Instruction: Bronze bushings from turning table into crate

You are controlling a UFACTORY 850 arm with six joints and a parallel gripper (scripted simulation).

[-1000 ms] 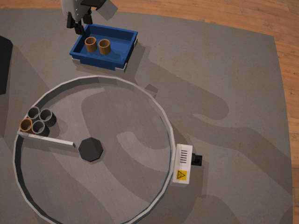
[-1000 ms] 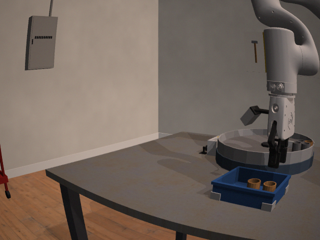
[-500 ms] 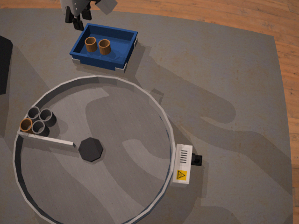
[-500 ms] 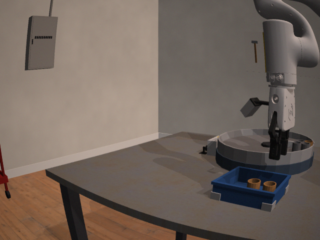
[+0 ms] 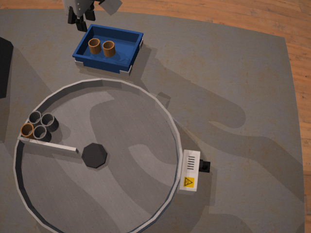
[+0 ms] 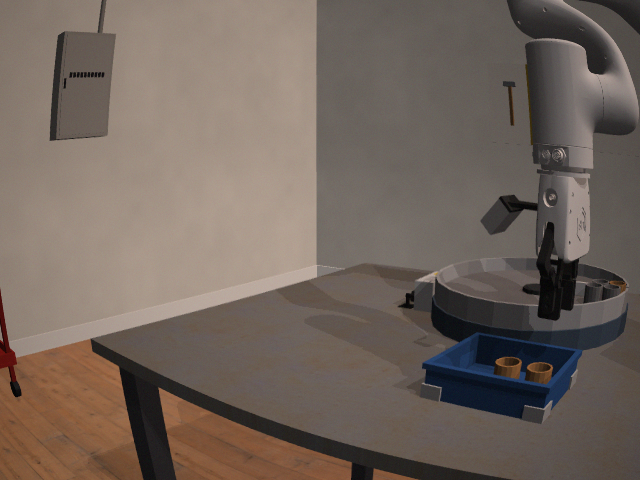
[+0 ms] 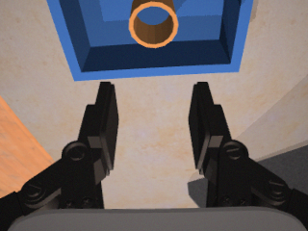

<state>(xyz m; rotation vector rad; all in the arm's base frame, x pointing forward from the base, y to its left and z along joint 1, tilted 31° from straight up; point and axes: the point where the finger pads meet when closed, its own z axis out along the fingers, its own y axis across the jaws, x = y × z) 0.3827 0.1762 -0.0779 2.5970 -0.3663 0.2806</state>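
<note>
Black two-finger gripper (image 7: 154,122) above table just outside blue rectangular plastic crate (image 5: 82,47), fingers spread partway, nothing between them. Two bronze cylindrical bushings (image 5: 94,45) (image 5: 108,48) upright side by side in crate. One bronze bushing (image 5: 26,129) on round grey turning table (image 5: 160,105), at rim, against white divider bar (image 5: 54,145), touching three dark steel bushings (image 5: 47,121).

A grey wall box (image 6: 81,85) is seen mounted high on the pale wall, a thin conduit running up from its top. A hammer (image 6: 510,101) is hung on the darker wall. A red frame (image 6: 6,338) is glimpsed at the left edge, on the wooden floor (image 6: 56,413). A white unit with a yellow warning label (image 5: 188,182) is found on the grey table (image 5: 238,75).
</note>
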